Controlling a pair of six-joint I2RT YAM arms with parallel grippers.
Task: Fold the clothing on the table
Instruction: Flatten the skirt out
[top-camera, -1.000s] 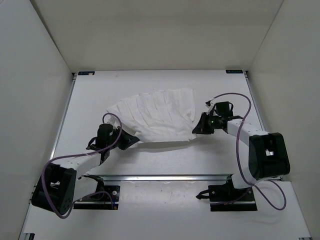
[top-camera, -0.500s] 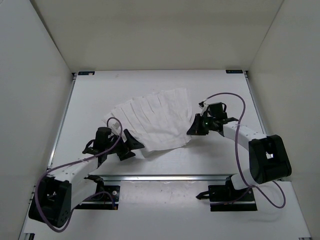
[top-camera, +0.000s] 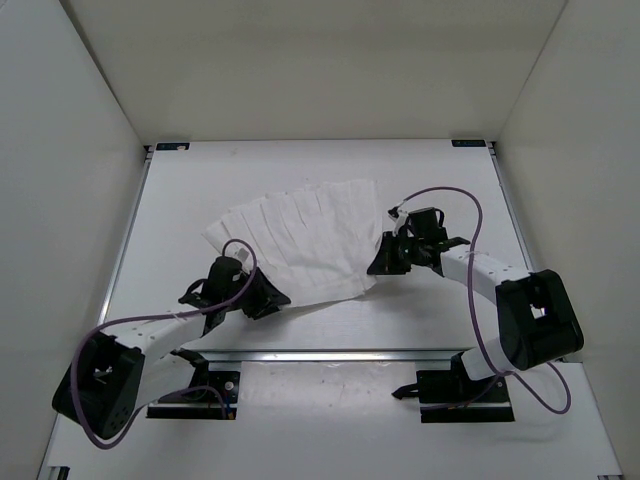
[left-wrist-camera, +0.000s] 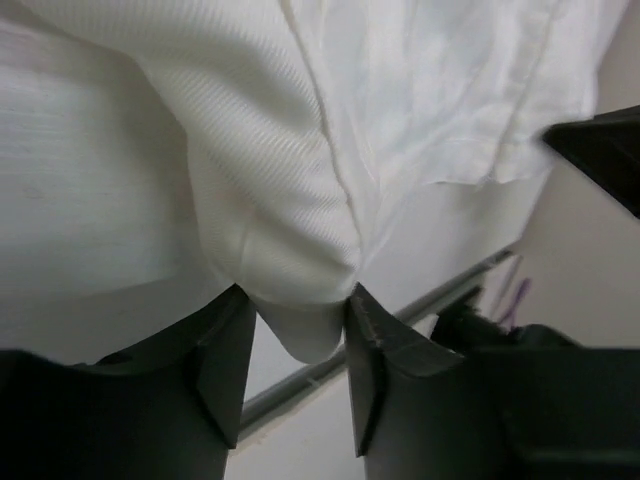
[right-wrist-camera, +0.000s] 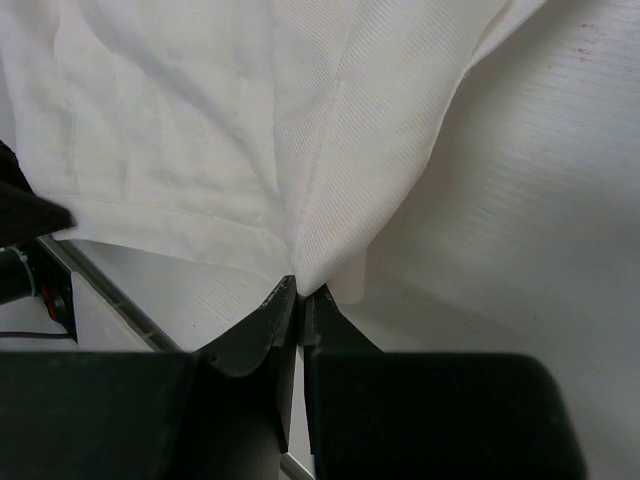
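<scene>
White-walled enclosure, white table (top-camera: 180, 190); the clothing (top-camera: 310, 235) lies spread near its centre, wrinkled, with no finished fold to be seen. Right gripper (top-camera: 378, 262) is pinched tight on the near-right hem. Left gripper (top-camera: 270, 297) stands part open astride a fold at the near-left hem, not visibly clamped. Judgement: early stage. Left grip is not yet secured, and every fold is left to do.
</scene>
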